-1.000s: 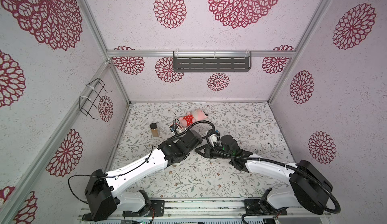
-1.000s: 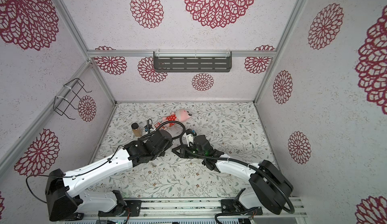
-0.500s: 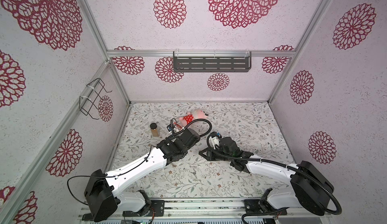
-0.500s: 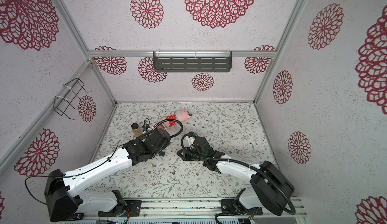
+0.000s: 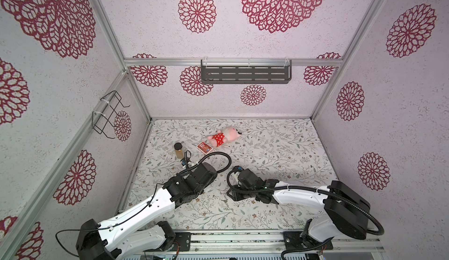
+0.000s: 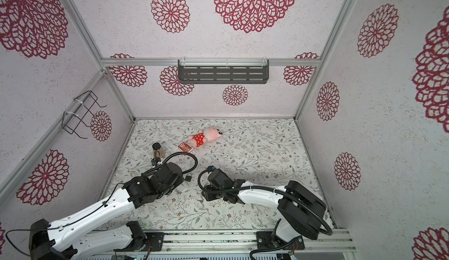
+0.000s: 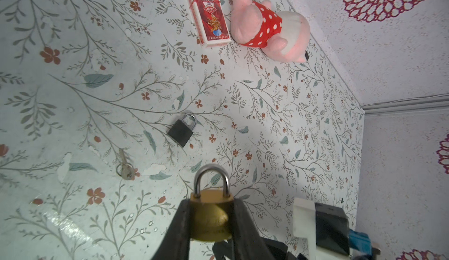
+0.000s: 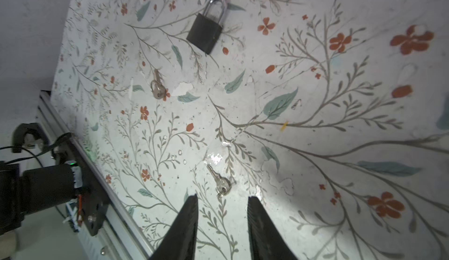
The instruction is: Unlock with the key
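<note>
A brass padlock with a closed silver shackle hangs above the table, and my left gripper is shut on its body. My right gripper is open and holds nothing, low over the table. A small silver key on a ring lies flat just beyond its fingertips, and also shows in a top view. A second key lies further left on the table. A black padlock lies shut between the two arms. My left fingers are hidden under the wrist in both top views.
A pink plush pig in a red dotted dress, a red card box and a brown jar stand towards the back left. A grey shelf hangs on the back wall, a wire basket on the left wall.
The two grippers have drawn apart. My right gripper has pulled back towards the front and its jaws have opened. My left arm has shifted left, still holding the brass padlock.
</note>
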Tool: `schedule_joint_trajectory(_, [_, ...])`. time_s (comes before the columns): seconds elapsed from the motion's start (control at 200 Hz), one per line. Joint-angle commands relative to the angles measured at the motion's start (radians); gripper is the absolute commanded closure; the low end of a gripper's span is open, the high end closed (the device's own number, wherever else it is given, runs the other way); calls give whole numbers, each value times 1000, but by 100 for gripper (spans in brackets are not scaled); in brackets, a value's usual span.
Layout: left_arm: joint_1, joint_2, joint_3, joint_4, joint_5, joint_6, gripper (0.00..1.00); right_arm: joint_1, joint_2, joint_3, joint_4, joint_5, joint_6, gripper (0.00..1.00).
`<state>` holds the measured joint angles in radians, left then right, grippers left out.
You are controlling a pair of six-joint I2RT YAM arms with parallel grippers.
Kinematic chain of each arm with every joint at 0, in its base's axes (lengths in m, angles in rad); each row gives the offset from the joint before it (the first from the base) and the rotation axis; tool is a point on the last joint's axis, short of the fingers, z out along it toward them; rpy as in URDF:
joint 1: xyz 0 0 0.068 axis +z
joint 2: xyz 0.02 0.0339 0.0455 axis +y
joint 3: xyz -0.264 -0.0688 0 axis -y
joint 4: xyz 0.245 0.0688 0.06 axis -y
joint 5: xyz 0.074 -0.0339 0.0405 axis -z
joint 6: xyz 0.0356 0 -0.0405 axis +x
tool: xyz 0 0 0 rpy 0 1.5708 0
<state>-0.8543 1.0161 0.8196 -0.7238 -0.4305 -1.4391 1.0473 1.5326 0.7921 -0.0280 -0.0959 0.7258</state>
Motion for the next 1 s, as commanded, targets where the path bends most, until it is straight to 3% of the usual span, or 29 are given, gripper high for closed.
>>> schedule_joint_trajectory(0.0, [11, -41, -27, -20, 1, -23, 100, 31, 39, 69, -87, 99, 32, 60])
schedule_joint_trajectory(0.16, [15, -48, -62, -8, 35, -14, 100, 64, 103, 110, -120, 140, 77, 58])
schedule_joint_trajectory(0.495, [146, 126, -108, 234, 275, 95, 100, 131, 141, 126, -150, 232, 242, 59])
schedule_joint_trajectory(0.996, [231, 311, -91, 364, 391, 156, 100, 151, 218, 182, -224, 264, 286, 73])
